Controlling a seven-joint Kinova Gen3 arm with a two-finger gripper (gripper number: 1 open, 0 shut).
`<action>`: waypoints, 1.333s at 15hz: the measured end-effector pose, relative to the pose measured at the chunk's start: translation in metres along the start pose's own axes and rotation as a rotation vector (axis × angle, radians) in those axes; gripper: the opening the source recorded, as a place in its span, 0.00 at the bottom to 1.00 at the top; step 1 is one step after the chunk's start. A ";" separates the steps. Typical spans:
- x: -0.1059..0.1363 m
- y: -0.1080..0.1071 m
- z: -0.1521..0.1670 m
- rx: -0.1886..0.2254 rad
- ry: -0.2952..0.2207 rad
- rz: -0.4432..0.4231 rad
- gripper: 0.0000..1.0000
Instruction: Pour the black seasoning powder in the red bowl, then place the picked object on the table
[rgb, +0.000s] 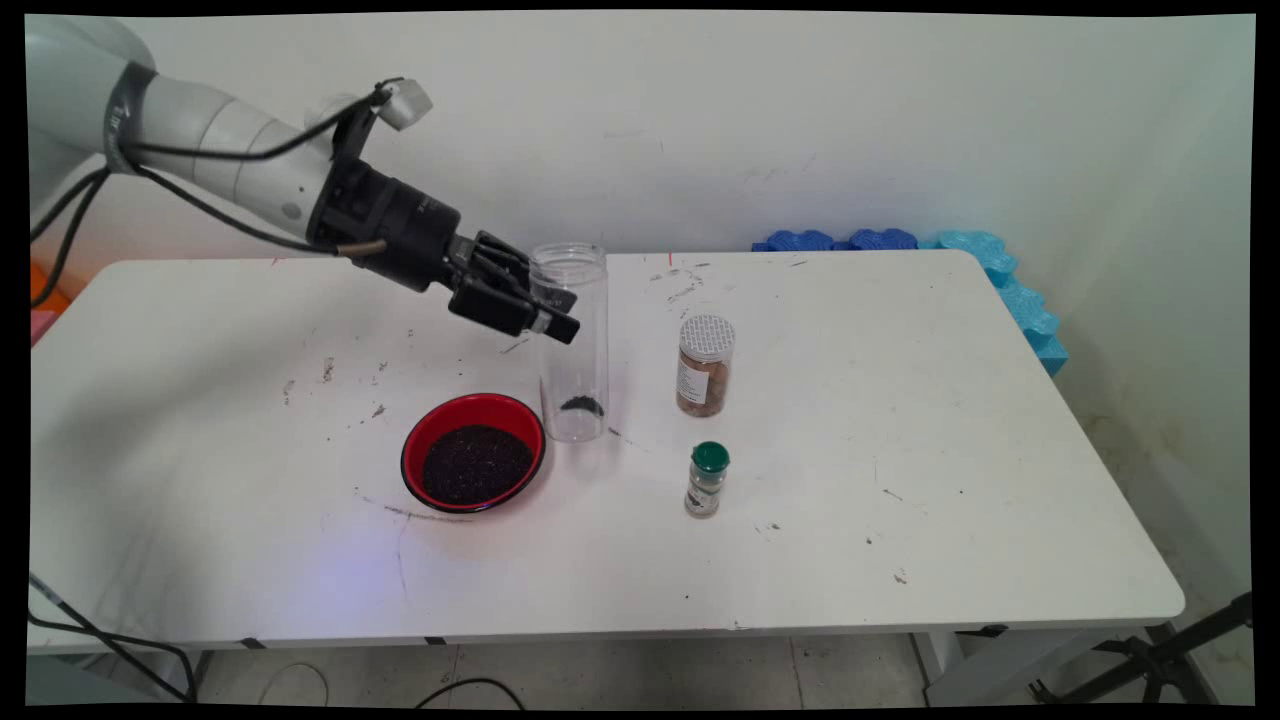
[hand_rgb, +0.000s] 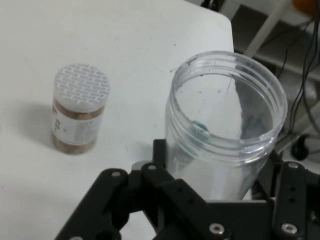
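Hand view shows the claw (hand_rgb: 220, 200) pinching the tall clear jar (hand_rgb: 225, 130) below its rim, keeping it upright on the desk (hand_rgb: 125, 50); a brown spice jar (hand_rgb: 77, 117) stands beyond.

I see even, soft overhead light on the white table (rgb: 900, 420); faint shadows fall toward its near edge. The main view bows at its edges. My hand view is slightly soft, the clear jar (hand_rgb: 225, 125) catching pale glare.
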 end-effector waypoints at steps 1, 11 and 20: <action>-0.001 0.001 0.002 0.002 -0.004 0.043 0.00; -0.019 -0.002 0.032 0.051 -0.022 0.237 0.00; -0.041 -0.009 0.068 0.086 -0.019 0.189 0.00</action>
